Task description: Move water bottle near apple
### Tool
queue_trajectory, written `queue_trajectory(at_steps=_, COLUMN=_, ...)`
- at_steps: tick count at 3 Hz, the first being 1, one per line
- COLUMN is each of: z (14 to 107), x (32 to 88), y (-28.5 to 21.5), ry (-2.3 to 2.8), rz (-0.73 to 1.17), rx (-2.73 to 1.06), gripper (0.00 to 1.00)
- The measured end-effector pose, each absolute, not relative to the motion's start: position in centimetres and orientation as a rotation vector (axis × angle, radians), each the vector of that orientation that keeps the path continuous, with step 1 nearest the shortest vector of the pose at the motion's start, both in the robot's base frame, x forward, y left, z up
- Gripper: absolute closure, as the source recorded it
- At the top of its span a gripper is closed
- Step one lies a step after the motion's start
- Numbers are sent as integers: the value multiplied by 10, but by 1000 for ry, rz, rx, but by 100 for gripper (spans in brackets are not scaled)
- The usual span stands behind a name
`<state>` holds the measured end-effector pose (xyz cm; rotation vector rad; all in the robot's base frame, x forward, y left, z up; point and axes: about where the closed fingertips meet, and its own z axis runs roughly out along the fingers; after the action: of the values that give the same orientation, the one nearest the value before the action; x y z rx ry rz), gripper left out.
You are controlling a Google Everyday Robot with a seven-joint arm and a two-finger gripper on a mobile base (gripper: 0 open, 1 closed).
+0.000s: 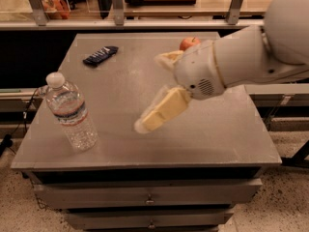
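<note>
The water bottle (71, 113), clear ribbed plastic with a white cap and a white-blue-red label, stands upright at the table's front left. The apple (189, 43), red-orange, sits at the back right and is mostly hidden behind my arm. My gripper (151, 92) hangs over the middle of the table, to the right of the bottle and apart from it. It is open and empty, with one cream finger (161, 111) pointing down-left and the other (166, 59) higher up.
A dark blue flat wrapper bar (100, 55) lies at the back left. The grey metal table (222, 134) has drawers below its front edge. A shelf with metal posts (117, 4) runs behind the table.
</note>
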<state>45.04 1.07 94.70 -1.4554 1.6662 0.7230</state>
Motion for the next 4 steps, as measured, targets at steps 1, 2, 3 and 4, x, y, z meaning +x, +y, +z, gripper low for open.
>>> queue_trajectory(at_steps=1, z=938, x=445, y=60, ry=1572, rz=816, rx=-1440, gripper=0)
queue_trajectory(at_steps=2, z=927, x=440, y=108, ry=1493, rz=898, rx=-1413, gripper=0)
queue_trajectory(at_steps=3, z=926, x=437, y=138, ry=1446, rz=940, rx=-1402, gripper=0)
queue_trajectory(at_steps=4, z=924, x=435, y=161, ry=1420, rz=978, rx=-1386, gripper=0)
